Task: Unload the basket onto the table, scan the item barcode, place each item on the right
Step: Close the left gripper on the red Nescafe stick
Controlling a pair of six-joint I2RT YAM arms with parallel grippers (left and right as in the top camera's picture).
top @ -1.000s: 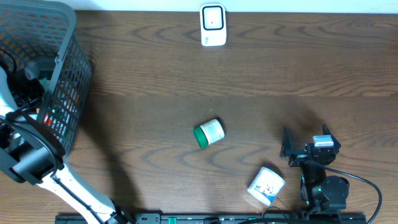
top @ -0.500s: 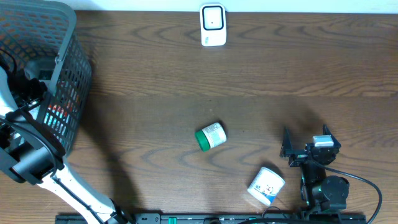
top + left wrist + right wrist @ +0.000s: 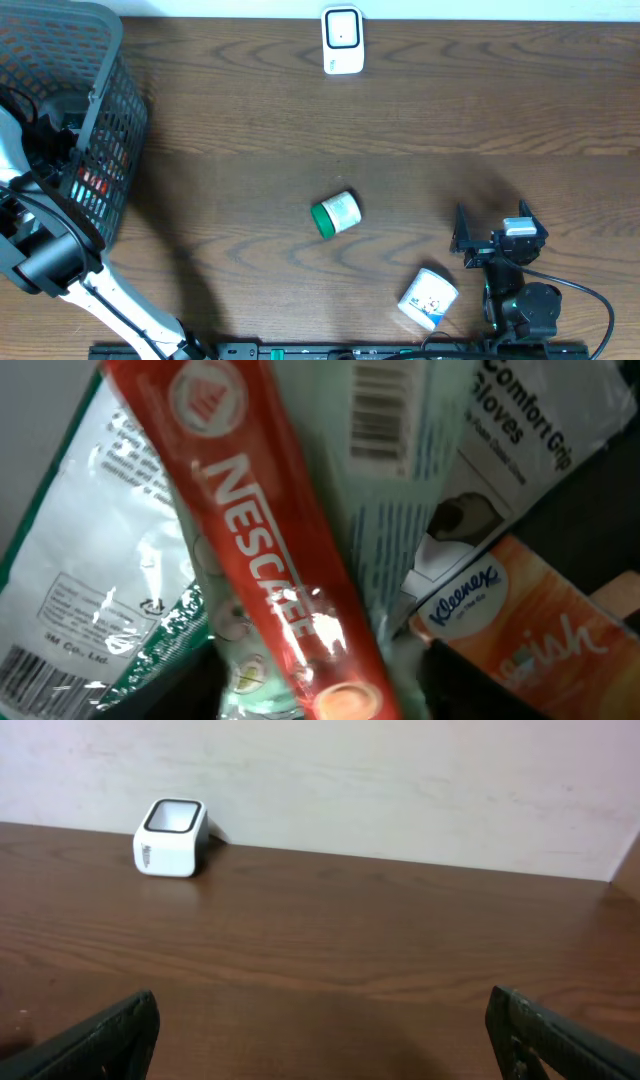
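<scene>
We see the left arm (image 3: 40, 255) reaching into the black mesh basket (image 3: 112, 150) at the far left corner of the counter (image 3: 450, 120), with the left gripper (image 3: 60, 112) down among the goods inside. Its fingers show clearly in neither view, so we cannot tell whether it is released or clenched, or whether it has hold of anything.

The left wrist camera looks closely onto the basket's contents. Nearest and largest is a long red Nescafé stick (image 3: 270, 580), slanting from the upper left to the bottom middle of the view. It is glossy, with the brand name in white capitals along its length, a round white emblem near its upper end and a small cup picture near its lower end. It lies over a green and white 3M pack (image 3: 90, 590) on one side, which bears a barcode at its lower corner. On the other side it lies over a pale blue-green pack (image 3: 390, 490), which bears a barcode near its top. Beyond these are a Comfort Grip gloves pack (image 3: 520, 440) and an orange Kleenex box (image 3: 520, 650).

On the open counter, a white scanner (image 3: 342, 40) stands at the middle of the far edge, well apart from the basket. A white, green-lidded jar (image 3: 335, 214) lies on its side near the centre, and a white tub (image 3: 429, 298) lies near the front edge. The right gripper (image 3: 490, 215) rests near the tub with its jaws spread wide, grasping nothing
</scene>
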